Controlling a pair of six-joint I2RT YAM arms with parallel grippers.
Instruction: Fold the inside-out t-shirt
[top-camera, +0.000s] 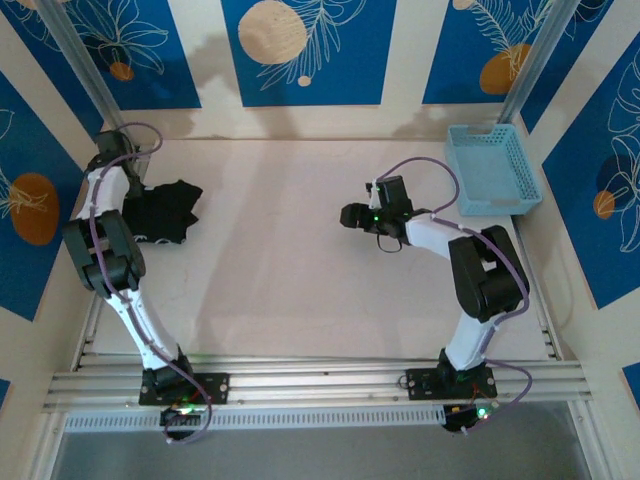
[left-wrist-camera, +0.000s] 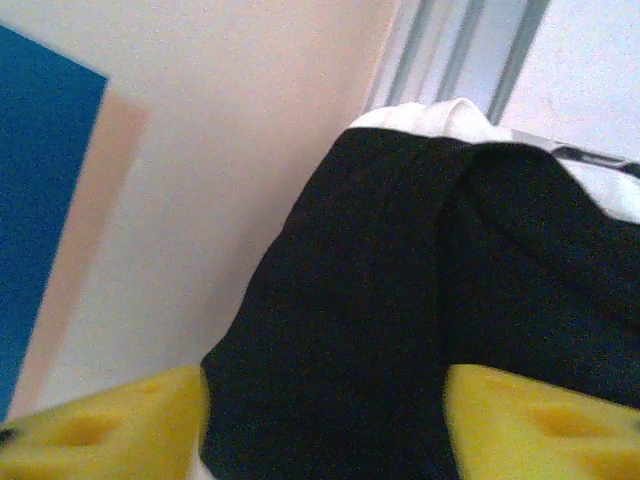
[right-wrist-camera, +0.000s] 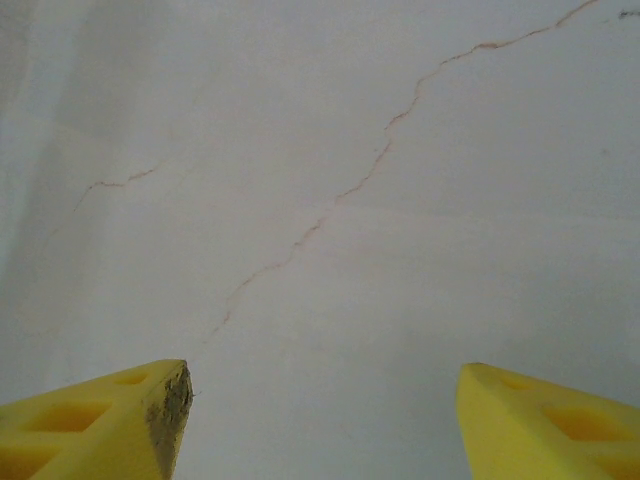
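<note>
1. The left gripper (left-wrist-camera: 325, 425) has its jaws wide apart. The black inside-out t-shirt (left-wrist-camera: 400, 300) lies between and beyond the yellow fingers (left-wrist-camera: 110, 425), which are not pinching it.
2. The right gripper (right-wrist-camera: 320, 410) also has its jaws wide apart, with nothing between them, over the bare counter (right-wrist-camera: 320, 200).
3. The t-shirt sits bunched at the far-left of the counter, beside the left arm, with white cloth (left-wrist-camera: 430, 115) at its far edge.
4. A light-blue basket (top-camera: 490, 170) stands in the far-right corner, well apart from the shirt.

Pale table (top-camera: 300, 250) w/ black t-shirt (top-camera: 165, 212) heap far L, lt-blue basket (top-camera: 492, 168) far R corner.
</note>
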